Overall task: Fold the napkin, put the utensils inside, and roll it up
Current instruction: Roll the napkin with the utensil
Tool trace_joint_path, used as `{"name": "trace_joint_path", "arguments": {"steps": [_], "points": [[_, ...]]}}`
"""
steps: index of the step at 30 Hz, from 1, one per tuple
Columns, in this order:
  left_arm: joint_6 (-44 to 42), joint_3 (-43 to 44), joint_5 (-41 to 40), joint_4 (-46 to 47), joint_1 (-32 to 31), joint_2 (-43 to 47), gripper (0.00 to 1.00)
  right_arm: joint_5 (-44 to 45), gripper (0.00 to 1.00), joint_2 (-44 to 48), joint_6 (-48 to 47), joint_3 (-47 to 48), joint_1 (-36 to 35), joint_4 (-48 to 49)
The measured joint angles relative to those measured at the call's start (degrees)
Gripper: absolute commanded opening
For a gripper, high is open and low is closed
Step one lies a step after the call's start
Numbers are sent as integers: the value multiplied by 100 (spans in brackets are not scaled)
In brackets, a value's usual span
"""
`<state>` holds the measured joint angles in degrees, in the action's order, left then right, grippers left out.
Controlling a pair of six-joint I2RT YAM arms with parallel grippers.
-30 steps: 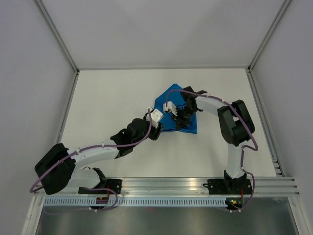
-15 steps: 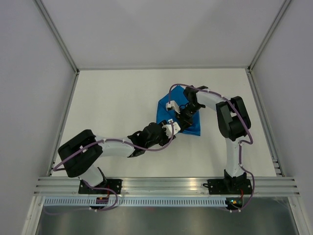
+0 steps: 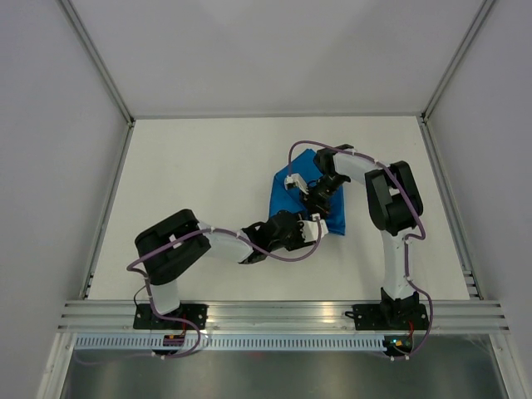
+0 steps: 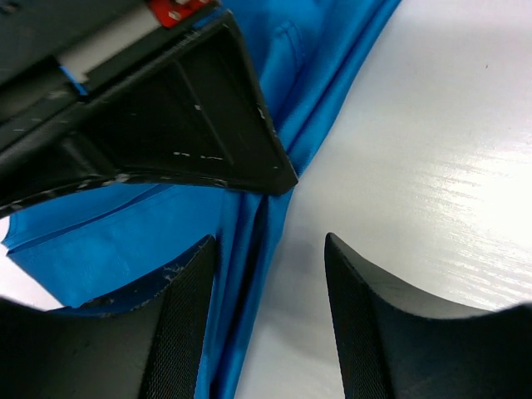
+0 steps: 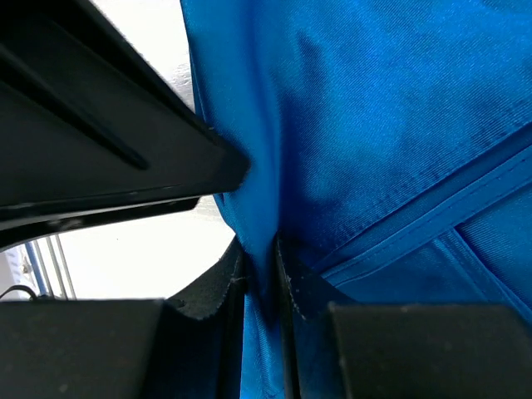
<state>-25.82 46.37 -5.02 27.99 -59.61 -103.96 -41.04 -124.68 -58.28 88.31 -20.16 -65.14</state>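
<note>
Right gripper [image 5: 260, 274] low, tight on napkin [image 5: 399, 125]

Napkin [image 3: 281, 204] ctr under right end effector [image 3: 317, 203]; edges partly off-frame, wrist cams.

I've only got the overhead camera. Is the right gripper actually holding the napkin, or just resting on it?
Observer: Holding. The right wrist view shows the right gripper pinching a raised fold of the napkin.
Operator: And the left one?
Observer: The left gripper is open, its jaws either side of the napkin's edge, gripping nothing.
Operator: Is that edge a single layer?
Observer: No. The left wrist view shows several folded layers bunched along the table.
</note>
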Motion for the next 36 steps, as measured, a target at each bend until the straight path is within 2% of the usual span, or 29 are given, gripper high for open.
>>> {"name": "trace_joint_path", "arguments": {"steps": [4,10,13,14,19,22,23,26,31,34,36], "points": [[-155,44,2,42,-4,-190,59,-11,16,-70,-7,70,15,-140],[-313,236,24,44,-4,-376,50,-17,16,-203,-15,192,52,-413],[-354,299,66,35,-4,-450,39,-13,16,-275,-24,269,59,-551],[-367,315,70,31,-4,-470,32,-11,16,-293,-24,286,63,-590],[-385,431,160,-166,-26,-529,14,-11,16,-350,-24,339,83,-691],[-389,581,247,-400,-28,-562,8,15,16,-356,-24,350,92,-726],[-389,660,291,-522,-28,-581,3,33,16,-356,-26,350,98,-737],[-393,870,417,-813,-24,-623,2,70,17,-356,-26,350,142,-780],[-387,1097,702,-1213,74,-647,2,94,29,-323,-22,328,149,-789],[-356,1191,981,-1349,166,-656,2,85,44,-221,28,245,173,-767],[-308,1244,1156,-1429,236,-662,2,96,48,-122,90,192,177,-741]]}}
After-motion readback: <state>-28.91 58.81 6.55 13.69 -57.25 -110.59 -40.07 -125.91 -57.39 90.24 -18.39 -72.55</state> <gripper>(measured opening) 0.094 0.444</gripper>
